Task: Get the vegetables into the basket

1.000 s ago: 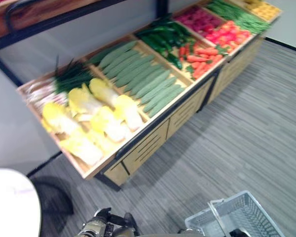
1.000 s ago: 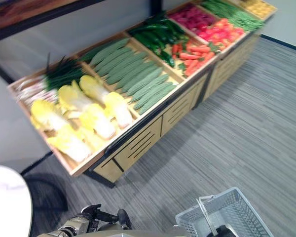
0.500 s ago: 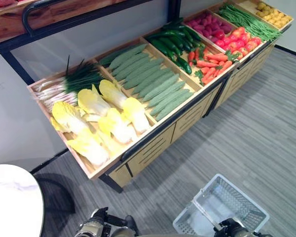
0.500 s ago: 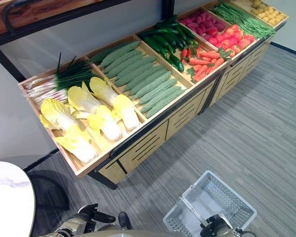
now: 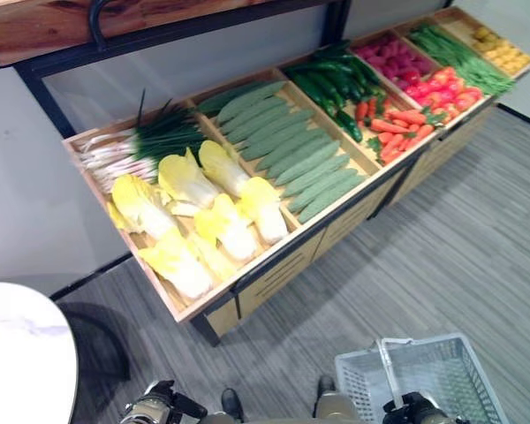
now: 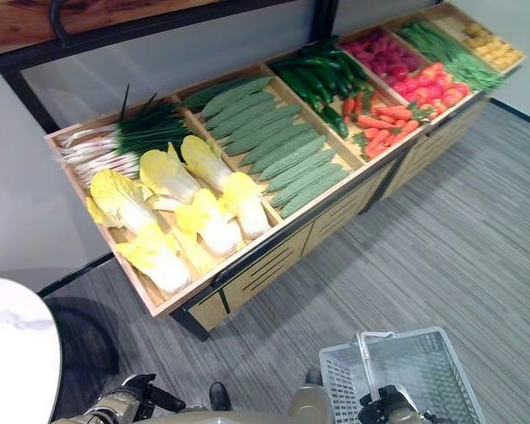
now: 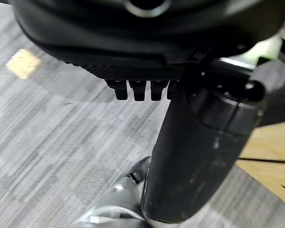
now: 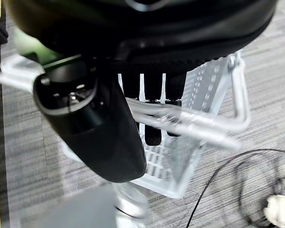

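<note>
While the vegetables lie in the slanted wooden display stand (image 5: 274, 269), none has yet been taken into the basket (image 6: 442, 371).

Left to right along the stand: spring onions (image 5: 128, 146) at the back corner; cabbages (image 5: 194, 212) in front of them; a compartment of bumpy green gourds (image 5: 287, 146); dark cucumbers (image 5: 331, 84); carrots (image 5: 397, 128); red produce and green beans further right.

Left hand (image 7: 147, 52) is seen well above the floor, near the edge of a round white desk (image 5: 22, 353); its fingers are wide open and nothing is held.

Right hand (image 8: 147, 99) is hooked round the wire handle (image 8: 190, 121) of the basket, which hangs over the grey carpet, well apart from the stand and apparently empty.

Handling judgement: cabbages are likely bulky and leafy, outer leaves soft and easily torn; best taken across the firm pale stem end. Gourds look stiff and ridged, so grip should be secure at mid-length. Carrots and cucumbers are smoother, slimmer, probably prone to slipping; a hold round the middle is advised.
</note>
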Motion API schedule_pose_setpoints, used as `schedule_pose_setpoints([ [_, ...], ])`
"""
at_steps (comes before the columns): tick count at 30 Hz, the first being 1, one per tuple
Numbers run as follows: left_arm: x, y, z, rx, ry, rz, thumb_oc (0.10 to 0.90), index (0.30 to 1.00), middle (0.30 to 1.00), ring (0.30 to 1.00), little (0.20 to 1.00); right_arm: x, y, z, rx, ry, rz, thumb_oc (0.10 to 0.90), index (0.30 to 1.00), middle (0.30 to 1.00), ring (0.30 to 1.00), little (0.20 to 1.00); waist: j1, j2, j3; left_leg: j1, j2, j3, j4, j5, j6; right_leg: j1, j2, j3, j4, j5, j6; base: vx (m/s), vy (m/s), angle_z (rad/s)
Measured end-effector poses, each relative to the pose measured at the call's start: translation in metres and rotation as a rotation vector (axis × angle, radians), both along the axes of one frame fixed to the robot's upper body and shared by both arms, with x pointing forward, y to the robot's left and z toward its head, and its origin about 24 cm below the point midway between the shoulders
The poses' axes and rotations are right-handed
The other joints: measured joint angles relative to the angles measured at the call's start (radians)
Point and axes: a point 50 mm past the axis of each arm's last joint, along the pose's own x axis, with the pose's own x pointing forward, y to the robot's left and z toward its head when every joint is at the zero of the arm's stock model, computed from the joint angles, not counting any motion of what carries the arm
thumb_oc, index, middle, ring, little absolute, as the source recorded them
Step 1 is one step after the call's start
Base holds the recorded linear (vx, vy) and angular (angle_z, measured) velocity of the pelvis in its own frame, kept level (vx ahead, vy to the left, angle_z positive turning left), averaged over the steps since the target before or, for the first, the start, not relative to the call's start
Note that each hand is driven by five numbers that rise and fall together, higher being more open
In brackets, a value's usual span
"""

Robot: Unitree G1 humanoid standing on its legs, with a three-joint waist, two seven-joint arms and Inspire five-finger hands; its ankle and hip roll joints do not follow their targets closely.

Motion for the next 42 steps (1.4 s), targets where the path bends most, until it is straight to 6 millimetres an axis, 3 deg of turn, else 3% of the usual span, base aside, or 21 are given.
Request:
schedule_pose_setpoints([
  [1,0.0,0.0,0.0,0.0,-0.002,-0.003,0.9,1.0,1.0,1.0,1.0,-0.001,0.0,0.0,-0.002,0.005,-0.003,0.4,0.3,0.3,0.3,0.3,-0.006,0.003,0.002,0.001,0.004,-0.024,0.0,0.002,-0.01,0.007,0.009,0.047,-0.013,0.031,-0.002,0.12,-0.138,0.73],
  [2,0.0,-0.004,-0.001,-0.012,-0.002,-0.001,0.9,1.0,1.0,1.0,1.0,-0.003,-0.003,0.0,-0.009,0.014,-0.006,0.4,0.3,0.3,0.3,0.3,-0.002,0.015,0.008,0.0,0.018,-0.03,0.0,0.008,-0.039,0.021,0.032,0.048,-0.023,0.057,-0.014,0.09,-0.161,0.31],
  [5,0.0,-0.017,-0.004,-0.043,-0.008,-0.008,0.9,1.0,1.0,1.0,1.0,0.004,-0.011,0.005,-0.03,-0.005,0.0,0.4,0.3,0.3,0.3,0.3,-0.007,0.064,0.012,-0.006,0.075,-0.042,0.001,0.019,-0.079,0.037,0.086,0.02,-0.027,0.052,-0.04,0.07,-0.154,0.14],
  [12,0.013,-0.026,-0.002,-0.064,-0.041,-0.022,0.9,1.0,1.0,1.0,1.0,0.005,-0.012,0.005,-0.026,-0.012,0.007,0.4,0.3,0.3,0.3,0.3,-0.026,0.072,0.019,-0.018,0.107,-0.11,0.013,0.028,-0.117,0.073,0.119,-0.029,-0.039,0.026,-0.055,-0.02,-0.207,0.22],
  [16,0.013,-0.032,-0.004,-0.079,-0.043,-0.018,0.9,1.0,1.0,1.0,1.0,0.003,-0.015,0.006,-0.04,-0.006,0.002,0.4,0.3,0.3,0.3,0.3,-0.019,0.097,0.032,-0.023,0.123,-0.153,0.013,0.032,-0.123,0.089,0.134,-0.061,-0.029,0.007,-0.071,0.01,-0.148,0.34],
  [20,0.015,-0.04,-0.005,-0.103,-0.051,-0.007,0.9,1.0,1.0,1.0,1.0,-0.001,-0.018,0.007,-0.046,0.009,-0.002,0.4,0.3,0.3,0.3,0.3,-0.005,0.127,0.048,-0.029,0.146,-0.21,0.049,0.024,-0.123,0.089,0.165,-0.083,0.068,-0.065,-0.099,-0.01,-0.213,0.37],
  [23,0.016,-0.042,-0.004,-0.11,-0.059,-0.006,0.9,1.0,1.0,1.0,1.0,-0.005,-0.017,0.005,-0.042,0.022,-0.003,0.4,0.3,0.3,0.3,0.3,-0.001,0.132,0.062,-0.038,0.16,-0.254,0.067,0.047,-0.151,0.082,0.181,-0.094,0.141,-0.124,-0.126,-0.05,-0.149,0.55],
  [25,0.022,-0.044,-0.003,-0.113,-0.071,-0.014,0.9,1.0,1.0,1.0,1.0,-0.002,-0.016,0.005,-0.038,0.016,0.003,0.4,0.3,0.3,0.3,0.3,0.0,0.127,0.067,-0.06,0.157,-0.272,0.06,0.109,-0.17,0.072,0.176,-0.135,0.183,-0.153,-0.16,-0.13,-0.233,0.85],
  [26,0.026,-0.043,-0.002,-0.11,-0.081,-0.026,0.9,1.0,1.0,1.0,1.0,0.0,-0.015,0.005,-0.036,0.012,0.009,0.4,0.3,0.3,0.3,0.3,0.009,0.133,0.065,-0.094,0.145,-0.276,0.075,0.14,-0.175,0.055,0.195,-0.121,0.219,-0.183,-0.152,-0.11,-0.161,1.05],
  [27,0.032,-0.042,0.001,-0.103,-0.095,-0.04,0.9,1.0,1.0,1.0,1.0,-0.004,-0.014,0.004,-0.03,0.024,0.012,0.4,0.3,0.3,0.3,0.3,0.001,0.113,0.071,-0.113,0.142,-0.29,0.072,0.168,-0.184,0.044,0.193,-0.103,0.223,-0.194,-0.17,-0.13,-0.131,1.26],
  [28,0.036,-0.043,0.002,-0.099,-0.102,-0.059,0.9,1.0,1.0,1.0,1.0,-0.005,-0.012,0.003,-0.022,0.028,0.018,0.4,0.3,0.3,0.3,0.3,0.004,0.112,0.08,-0.122,0.139,-0.282,0.052,0.213,-0.192,0.045,0.185,-0.136,0.23,-0.195,-0.192,-0.08,-0.085,1.08],
  [29,0.035,-0.041,0.002,-0.105,-0.107,-0.028,0.9,1.0,1.0,1.0,1.0,-0.001,-0.012,0.004,-0.026,0.026,0.027,0.4,0.3,0.3,0.3,0.3,0.028,0.105,0.081,-0.123,0.147,-0.248,0.057,0.218,-0.182,0.052,0.179,-0.162,0.228,-0.183,-0.228,-0.14,-0.136,0.95],
  [32,0.035,-0.026,0.005,-0.072,-0.101,-0.017,0.9,1.0,1.0,1.0,1.0,0.0,-0.011,0.004,-0.029,0.029,0.068,0.4,0.3,0.3,0.3,0.3,0.021,0.078,0.074,-0.111,0.193,-0.099,0.164,0.118,-0.181,0.098,0.157,-0.242,0.175,-0.167,-0.238,-0.17,-0.137,0.81],
  [33,0.035,-0.024,0.005,-0.065,-0.098,-0.019,0.9,1.0,1.0,1.0,1.0,0.001,-0.01,0.004,-0.027,0.025,0.075,0.4,0.3,0.3,0.3,0.3,0.019,0.062,0.073,-0.102,0.204,-0.074,0.22,0.078,-0.176,0.113,0.146,-0.26,0.149,-0.15,-0.234,-0.12,-0.018,0.54],
  [34,0.031,-0.023,0.004,-0.065,-0.086,-0.016,0.9,1.0,1.0,1.0,1.0,0.003,-0.01,0.004,-0.029,0.02,0.077,0.4,0.3,0.3,0.3,0.3,0.022,0.057,0.072,-0.068,0.199,-0.061,0.213,0.073,-0.181,0.119,0.144,-0.267,0.126,-0.137,-0.227,-0.13,0.021,0.81],
  [35,0.027,-0.028,0.002,-0.075,-0.069,-0.014,0.9,1.0,1.0,1.0,1.0,0.003,-0.011,0.005,-0.041,0.024,0.096,0.4,0.3,0.3,0.3,0.3,-0.001,0.056,0.067,-0.022,0.203,0.016,0.182,0.055,-0.176,0.13,0.13,-0.317,0.1,-0.108,-0.201,-0.07,0.053,0.81],
  [36,0.026,-0.03,0.001,-0.078,-0.06,-0.02,0.9,1.0,1.0,1.0,1.0,0.003,-0.011,0.005,-0.04,0.023,0.096,0.4,0.3,0.3,0.3,0.3,-0.005,0.065,0.062,0.005,0.193,0.047,0.148,0.074,-0.168,0.125,0.13,-0.325,0.101,-0.105,-0.194,0.01,0.048,0.62],
  [38,0.021,-0.031,-0.001,-0.08,-0.045,-0.021,0.9,1.0,1.0,1.0,1.0,0.009,-0.008,0.005,-0.032,0.005,0.1,0.4,0.3,0.3,0.3,0.3,0.001,0.07,0.057,0.039,0.189,0.062,0.082,0.068,-0.168,0.104,0.136,-0.322,0.109,-0.099,-0.181,0.03,0.045,0.03],
  [40,0.018,-0.025,-0.001,-0.068,-0.044,-0.014,0.9,1.0,1.0,1.0,1.0,0.011,0.006,0.0,0.004,-0.011,0.104,0.4,0.3,0.3,0.3,0.3,0.019,0.036,0.04,0.047,0.171,0.051,0.079,0.062,-0.159,0.104,0.123,-0.302,0.096,-0.085,-0.16,0.03,0.086,-0.18],
  [42,0.018,-0.025,-0.001,-0.069,-0.047,-0.015,0.9,1.0,1.0,1.0,1.0,0.01,0.01,-0.001,0.015,-0.011,0.102,0.4,0.3,0.3,0.3,0.3,0.022,0.03,0.028,0.048,0.159,0.051,0.093,0.053,-0.145,0.106,0.111,-0.288,0.095,-0.086,-0.142,0.02,0.072,-0.11],
])
